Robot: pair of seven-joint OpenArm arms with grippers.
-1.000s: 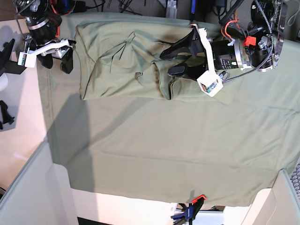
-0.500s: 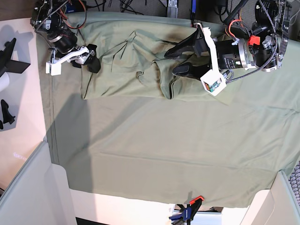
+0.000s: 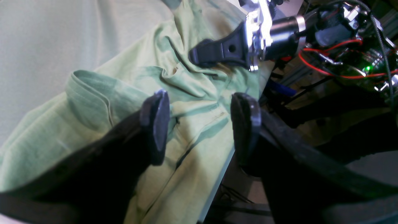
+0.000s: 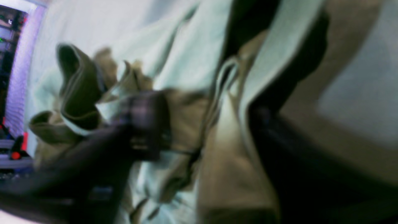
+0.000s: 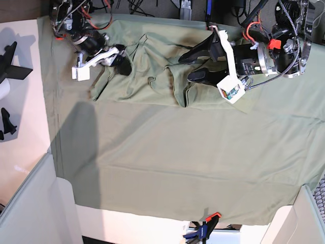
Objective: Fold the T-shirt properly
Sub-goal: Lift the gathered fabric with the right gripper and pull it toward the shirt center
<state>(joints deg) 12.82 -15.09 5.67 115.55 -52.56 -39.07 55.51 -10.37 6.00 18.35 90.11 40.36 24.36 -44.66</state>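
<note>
Right gripper (image 5: 121, 60): relocating since the earlier base pictures, from the table edge at the upper left of the frame inward onto the T-shirt (image 5: 152, 71), whose left edge is now bunching and lifting where it lay flat before. Left gripper (image 5: 195, 65): keeping roughly the same station over the shirt's right half.

T-shirt: pale sage-green, lying in the upper middle of the base frame on a larger green sheet (image 5: 177, 168) that is covering the table; partly folded, with a creased ridge near the centre and a ribbed band showing in the left wrist view (image 3: 90, 102). Judged light, soft and limp; it will be sagging and wrinkling wherever unsupported, so a hold is best taken on a hemmed edge or a doubled fold, pinching shirt cloth only and not the sheet beneath.

Right gripper fingers (image 4: 146, 124): blurred in the right wrist view; the jaws appear to be standing apart with gathered shirt cloth between and around them, one finger touching the bunched folds. Whether they are clamping it cannot be told.

Left gripper fingers (image 3: 155, 124): standing well apart in the left wrist view (image 3: 199, 124), holding nothing, hovering over the shirt near the table's far edge, with wrinkled cloth visible through the gap.

Clamp (image 5: 205, 229): sitting at the sheet's lower edge.
</note>
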